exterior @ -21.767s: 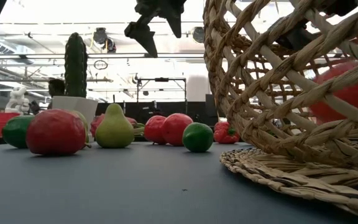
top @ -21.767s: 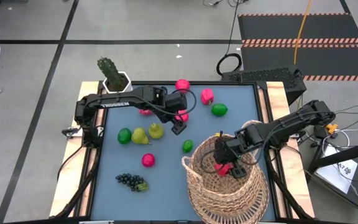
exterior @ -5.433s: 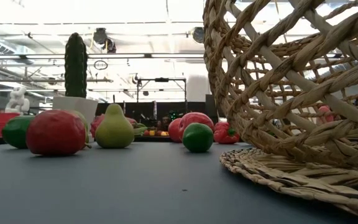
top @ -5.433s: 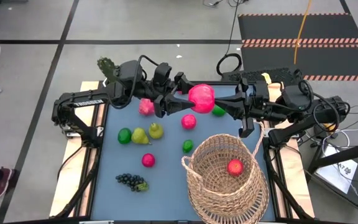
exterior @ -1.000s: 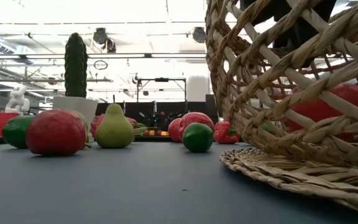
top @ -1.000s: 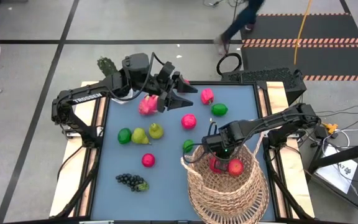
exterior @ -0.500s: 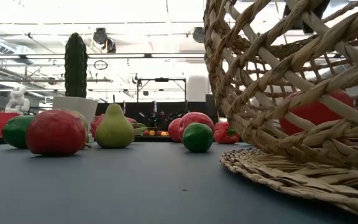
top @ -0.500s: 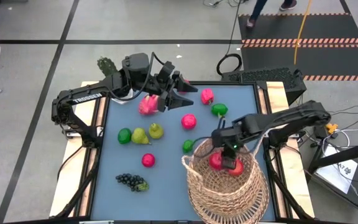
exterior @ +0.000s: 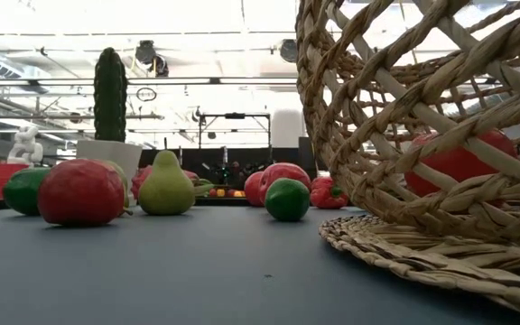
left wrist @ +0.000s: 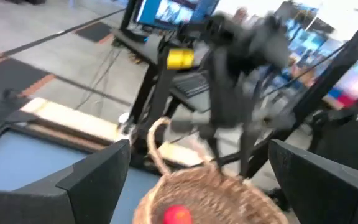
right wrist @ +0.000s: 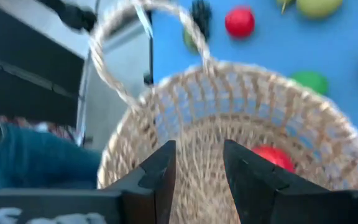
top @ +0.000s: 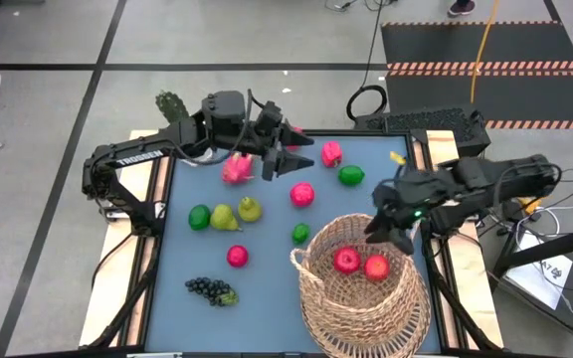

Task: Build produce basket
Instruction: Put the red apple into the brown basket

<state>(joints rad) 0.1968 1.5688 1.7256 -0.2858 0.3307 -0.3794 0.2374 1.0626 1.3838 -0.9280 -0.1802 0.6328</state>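
The woven basket (top: pixel 361 298) stands at the table's near right, with two red fruits (top: pixel 346 261) (top: pixel 376 267) lying on its bottom. My right gripper (top: pixel 386 229) hangs above the basket's far rim; in its wrist view the gripper (right wrist: pixel 199 149) is open, with nothing between its fingers. Over the table's far middle my left gripper (top: pixel 286 154) is raised and wide open, also holding nothing, and points toward the table's right side. More produce lies on the blue table top: a pink dragon fruit (top: pixel 235 169), a red apple (top: pixel 302 193), pears (top: pixel 225 216), limes (top: pixel 300 234) and grapes (top: pixel 210 289).
A potted cactus (top: pixel 177 117) stands at the table's far left corner. A pink fruit (top: pixel 331 153) and a green one (top: pixel 351 175) lie at the far right, and another pink one (top: pixel 237 256) lies near the grapes. The basket's loop handle (right wrist: pixel 142 56) arches out on its left side.
My right gripper has risen out of the basket and drawn back toward the table's right edge, tipping up as it went. The red fruit that was under it stays in the basket, beside the other one.
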